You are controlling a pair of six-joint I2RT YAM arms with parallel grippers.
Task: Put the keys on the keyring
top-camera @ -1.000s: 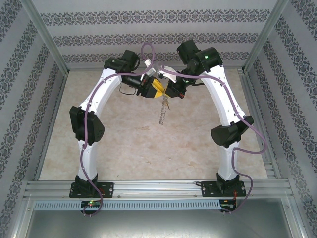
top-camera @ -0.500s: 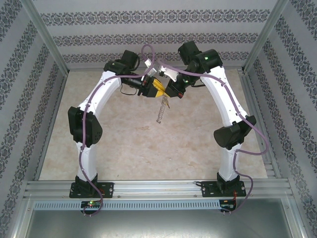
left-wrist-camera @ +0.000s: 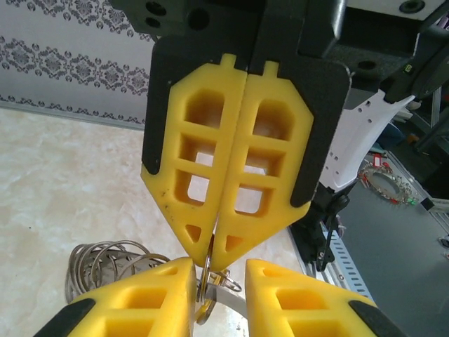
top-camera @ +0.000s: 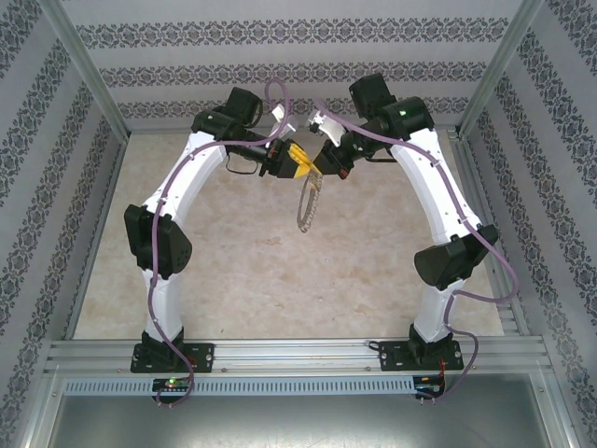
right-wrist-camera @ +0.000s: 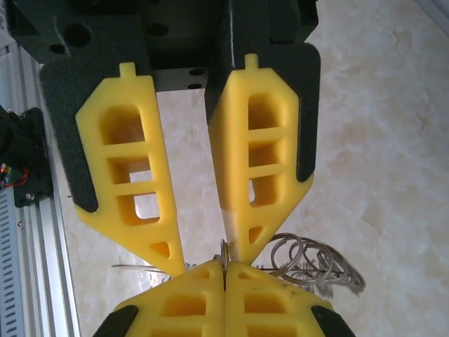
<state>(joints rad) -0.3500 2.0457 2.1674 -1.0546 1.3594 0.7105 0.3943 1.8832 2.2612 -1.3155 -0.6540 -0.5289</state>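
The keyring (top-camera: 307, 207), a thin silvery hoop fringed with small loops, hangs tilted above the table, below the two gripper tips. My right gripper (right-wrist-camera: 224, 265) is shut on a thin metal ring at the keyring's top. It faces my left gripper (left-wrist-camera: 219, 263), tip to tip. The left jaws stand a little apart. A brassy loop (left-wrist-camera: 203, 307) and a flat silvery strip (left-wrist-camera: 235, 303) lie in their gap, the loop against the left finger. I cannot tell whether these belong to the keys. Several loops (right-wrist-camera: 316, 265) of the keyring fan out to one side.
The marbled table top (top-camera: 280, 271) lies well below the hanging hoop. Patterned walls (top-camera: 298, 75) and aluminium posts (top-camera: 89, 75) enclose it on three sides. A metal rail (top-camera: 298, 355) carrying both arm bases runs along the near edge.
The left jaws have narrowed. The right arm has shifted right and its wrist has turned. The keyring, which hung edge-on, now tilts so its hoop shows.
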